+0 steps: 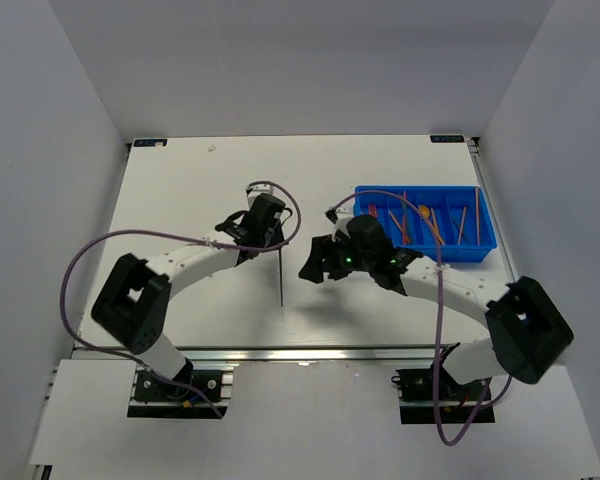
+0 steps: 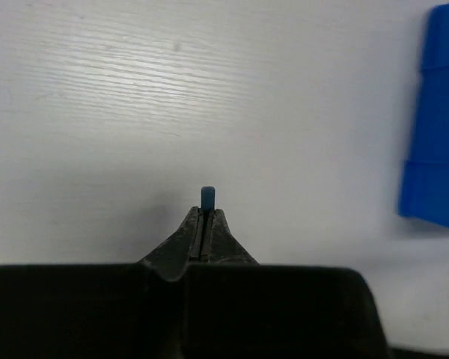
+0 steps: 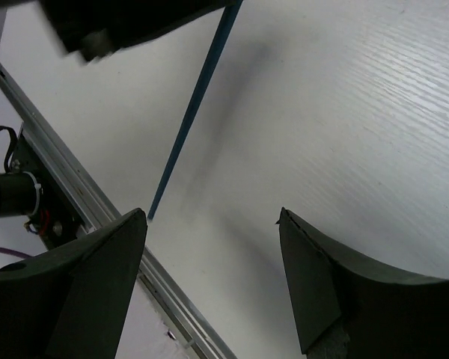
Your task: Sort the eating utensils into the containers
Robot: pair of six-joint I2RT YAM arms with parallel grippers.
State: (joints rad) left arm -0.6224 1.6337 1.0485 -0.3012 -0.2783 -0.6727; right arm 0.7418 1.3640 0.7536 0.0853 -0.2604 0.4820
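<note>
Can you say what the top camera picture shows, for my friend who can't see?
The left pincer grips a thin dark blue stick over a white table, and the right pincer is open beside it. A blue tray at the right holds orange utensils.

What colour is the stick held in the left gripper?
Dark blue. The stick, clamped by the left gripper, shows best in the right wrist view.

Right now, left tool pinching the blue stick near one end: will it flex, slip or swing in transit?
The blue stick looks straight along its free length, so probably stiff. It's thin, likely light. The left tool grips only near one end, so it may pivot if bumped.
</note>
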